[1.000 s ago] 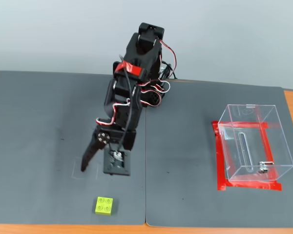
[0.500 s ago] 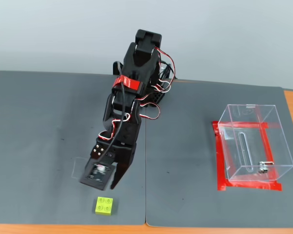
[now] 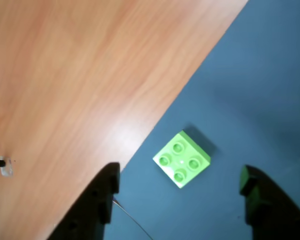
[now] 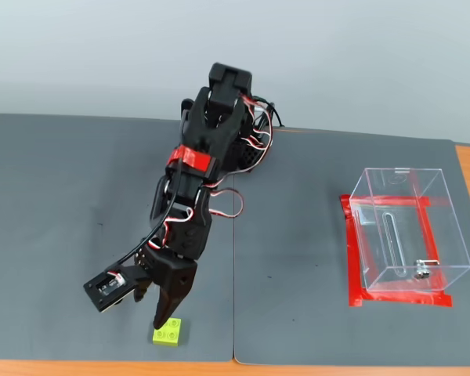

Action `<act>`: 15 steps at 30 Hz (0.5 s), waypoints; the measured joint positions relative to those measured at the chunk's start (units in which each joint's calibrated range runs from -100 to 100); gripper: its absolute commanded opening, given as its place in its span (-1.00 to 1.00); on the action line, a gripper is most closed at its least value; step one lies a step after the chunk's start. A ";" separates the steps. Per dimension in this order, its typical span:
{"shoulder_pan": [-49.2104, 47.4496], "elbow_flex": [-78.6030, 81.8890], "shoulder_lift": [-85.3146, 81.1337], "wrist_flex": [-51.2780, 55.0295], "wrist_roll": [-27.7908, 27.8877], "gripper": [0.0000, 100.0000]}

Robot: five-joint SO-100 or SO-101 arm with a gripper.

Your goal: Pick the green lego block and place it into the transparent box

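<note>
The green lego block lies studs-up on the dark mat close to the wooden table edge, and in the wrist view it sits between and just ahead of my two black fingertips. My gripper is open with its jaws wide apart and not touching the block. Seen from the fixed view, the gripper hangs low over the green lego block, with one fingertip overlapping its upper left corner. The transparent box stands empty far to the right.
Red tape frames the box's base on the grey mat. The bare wooden table edge runs right beside the block. A seam between two mats passes just right of the block.
The arm has stretched forward and down toward the front edge. The gripper swung from above the mat's middle to directly over the block. The block has not moved.
</note>
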 measured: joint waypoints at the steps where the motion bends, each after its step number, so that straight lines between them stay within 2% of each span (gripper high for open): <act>1: 0.00 -0.72 0.59 0.00 -0.63 -0.44; 15: -1.33 -1.53 5.18 0.00 -10.01 -0.44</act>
